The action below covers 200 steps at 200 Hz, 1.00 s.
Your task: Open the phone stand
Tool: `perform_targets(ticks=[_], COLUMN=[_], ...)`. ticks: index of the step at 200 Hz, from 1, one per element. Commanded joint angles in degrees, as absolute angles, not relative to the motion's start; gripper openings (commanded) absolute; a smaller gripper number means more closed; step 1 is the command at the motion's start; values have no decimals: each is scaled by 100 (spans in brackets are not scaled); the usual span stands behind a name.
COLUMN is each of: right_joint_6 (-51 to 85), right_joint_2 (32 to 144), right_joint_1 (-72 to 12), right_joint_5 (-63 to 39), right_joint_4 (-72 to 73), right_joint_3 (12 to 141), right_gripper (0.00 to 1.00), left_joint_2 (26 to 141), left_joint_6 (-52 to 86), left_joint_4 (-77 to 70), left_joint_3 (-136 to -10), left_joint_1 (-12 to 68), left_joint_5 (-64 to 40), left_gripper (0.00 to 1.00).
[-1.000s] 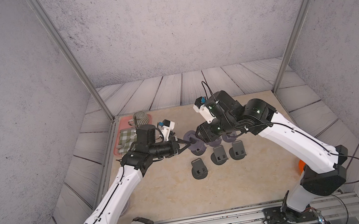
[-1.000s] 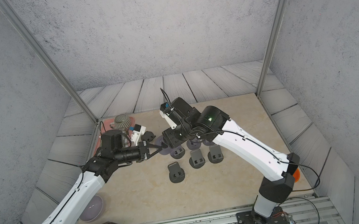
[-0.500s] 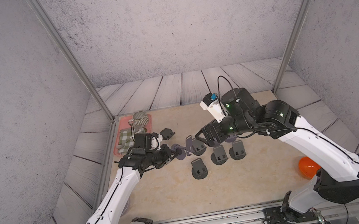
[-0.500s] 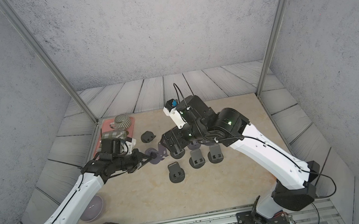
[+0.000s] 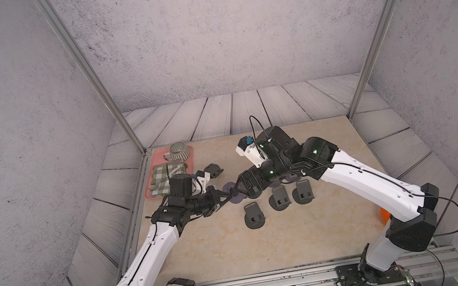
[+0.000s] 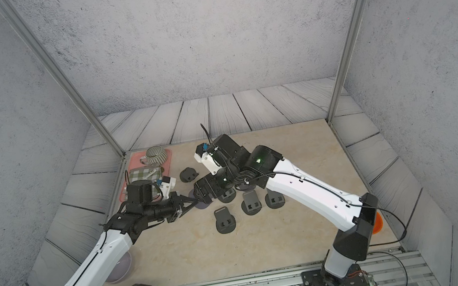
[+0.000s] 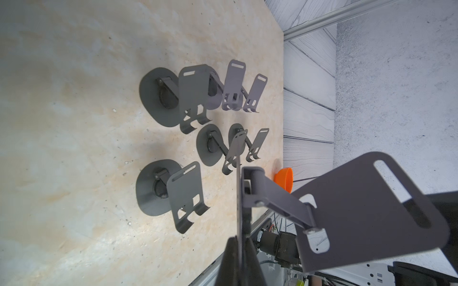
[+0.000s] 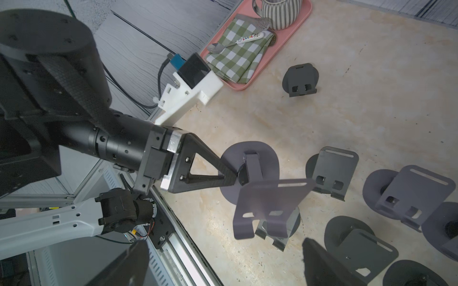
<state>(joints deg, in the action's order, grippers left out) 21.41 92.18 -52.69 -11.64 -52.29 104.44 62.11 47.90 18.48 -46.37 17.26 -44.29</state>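
Orange bowl [image 5: 384, 215] mostly behind R arm [image 5: 361, 182]; R end effector [image 8: 224, 244] fingers [image 8: 324, 267] cut by wrist-view edge

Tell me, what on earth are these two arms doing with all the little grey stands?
They are unfolding phone stands. The left gripper is clamped on the round base of one phone stand, holding it off the table with its arm and plate swung out. The right gripper hangs wide open close to that plate, not gripping it. Several more stands sit unfolded on the table, and one folded stand lies apart near the pink tray.
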Motion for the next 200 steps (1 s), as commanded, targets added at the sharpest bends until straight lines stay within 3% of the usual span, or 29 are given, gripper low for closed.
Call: perform_targets(ticks=[1,100,169,200], right_joint_6=[2163,2263,2268,2241], right_joint_2=[9332,9773,9921,9944], right_joint_1=[-5256,-5133,-5130,-5124], right_joint_5=[-1070,-908,-1121,-1108], right_joint_4=[-5104,-4973,-4976,-5039], right_joint_3=[10421,10649,10889,10923], right_gripper=[98,95,61,51], left_joint_2=[5993,5647,5651,5687], left_joint_6=[4893,5150,5202,5211], left_joint_4=[1471,976,848,827], left_joint_3=[-4521,-4241,-4184,-4192], left_joint_1=[1740,1745,1758,1758], left_joint_5=[-4657,-4916,-4862,-4828], left_gripper=[0,0,0,0])
